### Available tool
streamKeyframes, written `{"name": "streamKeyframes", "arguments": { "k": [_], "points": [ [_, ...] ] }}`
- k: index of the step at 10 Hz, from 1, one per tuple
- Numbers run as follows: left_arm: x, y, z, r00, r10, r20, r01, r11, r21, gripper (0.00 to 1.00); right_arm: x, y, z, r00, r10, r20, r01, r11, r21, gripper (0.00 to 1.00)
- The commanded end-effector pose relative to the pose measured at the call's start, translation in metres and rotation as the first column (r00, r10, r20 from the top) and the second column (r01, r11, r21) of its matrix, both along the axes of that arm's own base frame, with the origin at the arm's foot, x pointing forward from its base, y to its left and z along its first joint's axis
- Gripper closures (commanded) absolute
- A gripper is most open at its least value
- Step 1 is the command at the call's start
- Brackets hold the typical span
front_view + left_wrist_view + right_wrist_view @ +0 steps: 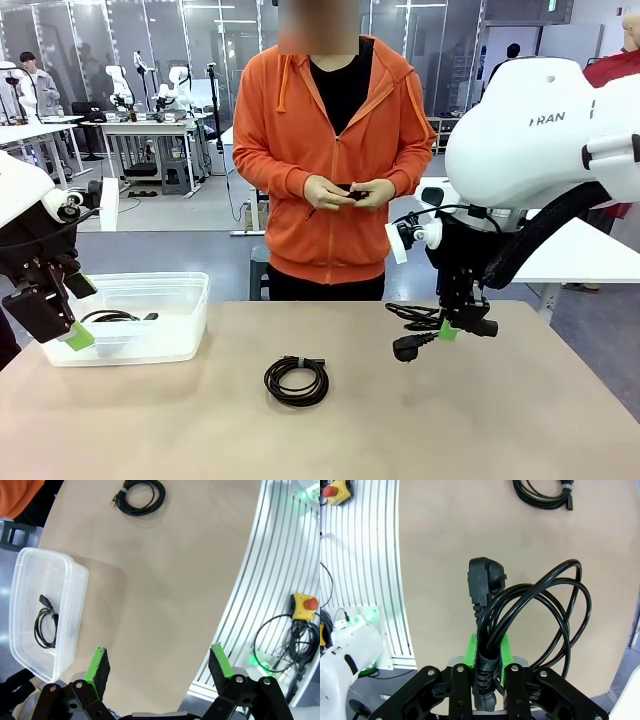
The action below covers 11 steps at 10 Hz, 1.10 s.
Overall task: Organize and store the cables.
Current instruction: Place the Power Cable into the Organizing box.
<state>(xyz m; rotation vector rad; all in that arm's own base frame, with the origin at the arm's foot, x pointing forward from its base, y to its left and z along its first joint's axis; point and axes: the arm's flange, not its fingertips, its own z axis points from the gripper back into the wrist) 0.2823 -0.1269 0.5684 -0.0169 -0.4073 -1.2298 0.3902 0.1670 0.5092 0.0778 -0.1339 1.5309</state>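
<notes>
Held cable: we see a black looped cable [555, 615] pinched at its bundled part between green pads, lifted above the tan table [480, 420] right of the middle. Its chunky plug [485, 580] sticks out past the fingertips.
Loose coil: a second coil [296, 380] lies flat near the table's middle, tied with a band, well apart from both arms.
Stored coil: we make out a thin coil [46, 627] lying inside the clear bin [190, 300] on the table's left part.
Person's hands: both hands [345, 193] hold a small dark cord at waist height across the table.
Right gripper [455, 325]: jaws narrow, clamped on the held cable.
Left gripper [160, 662]: jaws wide apart, nothing between them; it hangs over the table's near left, just beside the bin.
</notes>
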Motion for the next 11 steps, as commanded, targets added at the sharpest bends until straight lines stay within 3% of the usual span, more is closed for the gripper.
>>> {"name": "streamKeyframes", "arguments": {
  "k": [1, 4, 5, 11],
  "points": [
    [-0.001, -0.001, 0.0, 1.0, -0.003, 0.0, 0.003, 1.0, 0.001, 0.0, -0.012, 0.018, 0.002, 0.999, 0.04, -0.012, -0.039, 0.999, 0.036, 0.79],
    [-0.001, -0.001, 0.0, 1.0, -0.003, 0.0, 0.003, 1.0, 0.001, 0.0, -0.032, 0.072, -0.023, 0.997, -0.073, -0.04, 0.074, 0.997, 0.015, 0.79],
    [-0.001, -0.001, 0.0, 1.0, -0.003, 0.0, 0.003, 1.0, 0.001, 0.0, -0.037, 0.089, -0.037, 0.995, -0.094, -0.017, 0.094, 0.996, 0.002, 0.79],
    [-0.001, -0.001, 0.0, 1.0, -0.003, 0.0, 0.003, 1.0, 0.001, 0.0, -0.045, 0.162, -0.108, 0.994, -0.111, -0.01, 0.112, 0.991, 0.077, 0.79]
  ]
}}
